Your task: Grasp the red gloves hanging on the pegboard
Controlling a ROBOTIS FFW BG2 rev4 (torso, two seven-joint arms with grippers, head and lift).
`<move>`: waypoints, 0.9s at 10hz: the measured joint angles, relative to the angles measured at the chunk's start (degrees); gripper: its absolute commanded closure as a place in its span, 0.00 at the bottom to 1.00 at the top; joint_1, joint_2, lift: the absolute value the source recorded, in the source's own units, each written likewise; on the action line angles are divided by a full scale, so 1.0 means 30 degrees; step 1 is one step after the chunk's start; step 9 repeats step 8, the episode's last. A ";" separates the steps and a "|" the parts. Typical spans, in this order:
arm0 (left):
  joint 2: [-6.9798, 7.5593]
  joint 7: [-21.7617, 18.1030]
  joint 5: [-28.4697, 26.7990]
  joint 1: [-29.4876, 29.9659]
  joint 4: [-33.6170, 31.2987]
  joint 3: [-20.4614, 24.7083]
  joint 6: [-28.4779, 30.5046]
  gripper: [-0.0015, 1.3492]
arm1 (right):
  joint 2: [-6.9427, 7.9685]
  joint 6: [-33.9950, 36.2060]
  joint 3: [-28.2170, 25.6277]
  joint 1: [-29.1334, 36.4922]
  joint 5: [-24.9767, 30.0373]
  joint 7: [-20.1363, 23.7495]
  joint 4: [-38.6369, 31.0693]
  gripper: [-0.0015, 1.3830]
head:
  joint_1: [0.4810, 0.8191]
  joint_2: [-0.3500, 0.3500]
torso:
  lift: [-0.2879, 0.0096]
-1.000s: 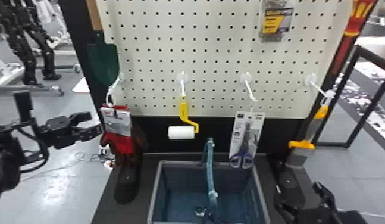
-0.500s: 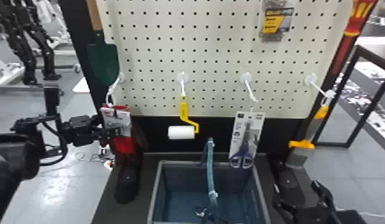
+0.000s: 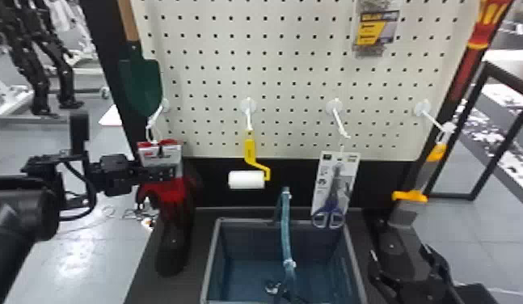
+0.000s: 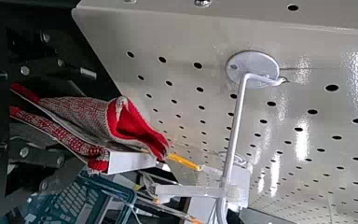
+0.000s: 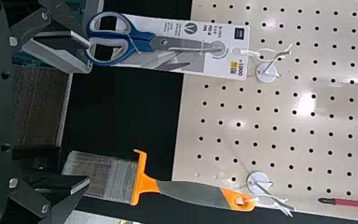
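Nearer, left claw (image 3: 161, 174) straddles carded red gloves (image 3: 170, 197).

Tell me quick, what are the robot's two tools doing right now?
Left tool: closing, astride the red gloves.
Right tool: open, holding nothing.

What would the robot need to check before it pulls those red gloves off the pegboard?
1. Left gripper level with the red gloves: ok.
2. Firm hold on the gloves: cannot tell.
3. Gloves hanging from their white hook: ok.
4. Paint roller apart from the gloves: ok.
5. Right gripper open, parked low on the right, out of the way: ok.
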 measured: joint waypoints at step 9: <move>-0.0051 -0.0022 0.0419 0.0103 0.0000 -0.0154 0.0171 0.91 | 0.0000 0.0000 -0.0005 0.0029 0.0005 -0.0029 -0.0017 0.19 | 0.20 0.50 | 0.63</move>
